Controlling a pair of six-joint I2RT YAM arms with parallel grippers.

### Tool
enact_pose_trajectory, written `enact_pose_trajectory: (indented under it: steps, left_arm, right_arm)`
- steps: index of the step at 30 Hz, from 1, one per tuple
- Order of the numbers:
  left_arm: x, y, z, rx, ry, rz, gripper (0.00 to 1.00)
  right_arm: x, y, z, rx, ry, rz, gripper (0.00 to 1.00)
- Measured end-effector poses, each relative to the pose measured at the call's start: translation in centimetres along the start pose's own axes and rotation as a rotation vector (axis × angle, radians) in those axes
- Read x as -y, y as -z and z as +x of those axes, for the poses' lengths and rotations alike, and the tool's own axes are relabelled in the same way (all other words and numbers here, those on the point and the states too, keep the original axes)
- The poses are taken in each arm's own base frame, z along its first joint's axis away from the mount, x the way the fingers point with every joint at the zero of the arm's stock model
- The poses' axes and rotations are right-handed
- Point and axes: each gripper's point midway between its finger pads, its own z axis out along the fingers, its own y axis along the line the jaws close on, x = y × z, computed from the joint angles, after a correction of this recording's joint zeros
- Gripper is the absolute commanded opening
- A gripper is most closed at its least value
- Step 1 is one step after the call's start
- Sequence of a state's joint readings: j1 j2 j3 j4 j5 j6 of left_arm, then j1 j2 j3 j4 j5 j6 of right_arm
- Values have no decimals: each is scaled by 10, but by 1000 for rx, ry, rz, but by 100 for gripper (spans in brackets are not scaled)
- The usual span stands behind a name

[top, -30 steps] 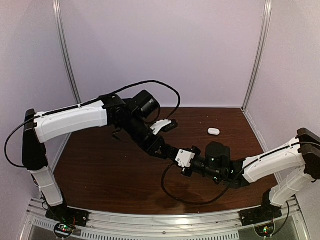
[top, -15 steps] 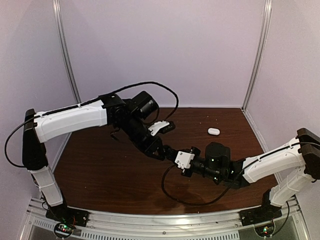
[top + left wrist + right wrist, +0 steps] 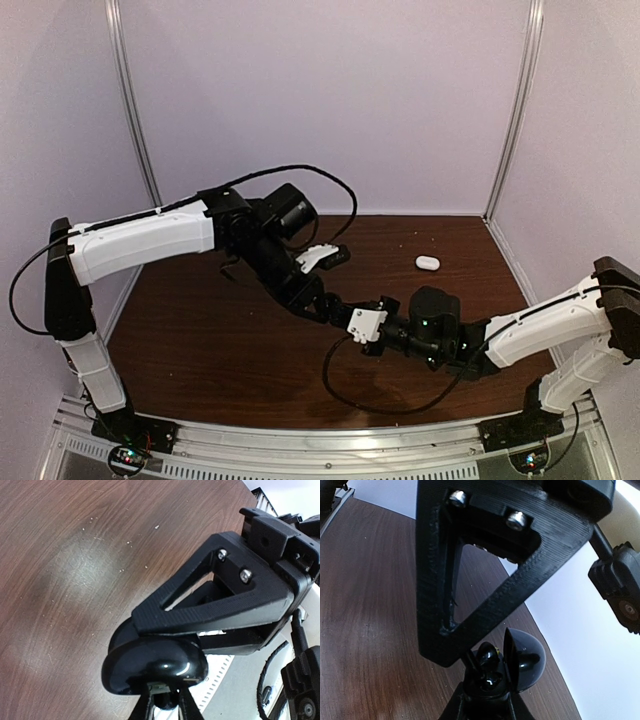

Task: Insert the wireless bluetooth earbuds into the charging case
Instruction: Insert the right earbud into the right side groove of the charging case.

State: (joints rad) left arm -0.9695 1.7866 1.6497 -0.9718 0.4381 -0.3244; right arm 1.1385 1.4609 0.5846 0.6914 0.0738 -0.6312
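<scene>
No white earbuds show. What both grippers meet on is a glossy black hinged case (image 3: 525, 662), lid open, with two black earbuds in it: one (image 3: 488, 652) stands up, one (image 3: 492, 680) sits lower. My right gripper is shut on the case's base. In the left wrist view the case (image 3: 160, 667) sits at its tips (image 3: 142, 632). My left gripper is closed at the upright earbud, its tip (image 3: 465, 657) touching it. A small white oval case (image 3: 427, 262) lies shut at the back right, far from both grippers.
The brown wooden table (image 3: 200, 340) is walled by pale panels. The right arm's black cable (image 3: 345, 395) loops over the near table. The left arm's white link (image 3: 140, 240) reaches across the back left.
Both grippers, still joined at the black case, have barely moved. The white case has not moved.
</scene>
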Motion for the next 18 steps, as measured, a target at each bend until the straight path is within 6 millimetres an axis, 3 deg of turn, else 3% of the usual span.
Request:
enact_pose_trajectory:
  steps: [18]
  left_arm:
    - [-1, -7, 8, -46, 41, 18, 8]
  right_arm:
    - [-16, 0, -1, -15, 102, -13, 0]
